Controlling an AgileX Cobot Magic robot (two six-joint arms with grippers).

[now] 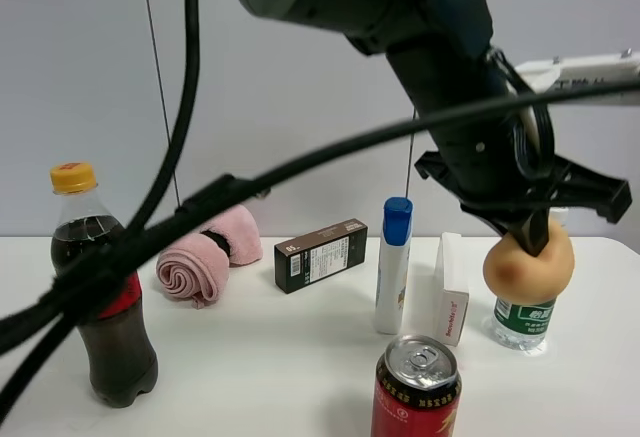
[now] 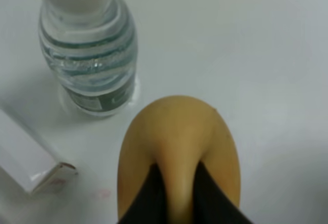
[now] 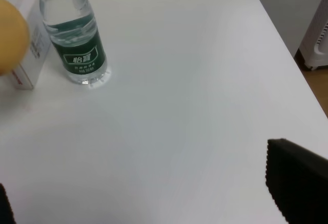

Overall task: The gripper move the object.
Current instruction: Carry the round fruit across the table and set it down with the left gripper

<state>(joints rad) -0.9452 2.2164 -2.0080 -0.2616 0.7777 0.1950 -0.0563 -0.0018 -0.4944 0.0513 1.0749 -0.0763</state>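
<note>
Left gripper (image 1: 533, 240) clamped on peach (image 1: 528, 269), water bottle (image 1: 522, 323) at its six o'clock; squeezed crease visible from left wrist and exterior high views. Right gripper (image 3: 148, 203) spread wide, per right wrist view.

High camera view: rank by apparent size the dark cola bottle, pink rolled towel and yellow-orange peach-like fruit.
1. Dark cola bottle.
2. Pink rolled towel and yellow-orange peach-like fruit: alike, not ranked.

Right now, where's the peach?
Exterior high view, right side: the peach is clamped in the left gripper, held above the table in front of the water bottle, just right of the white box.
</note>
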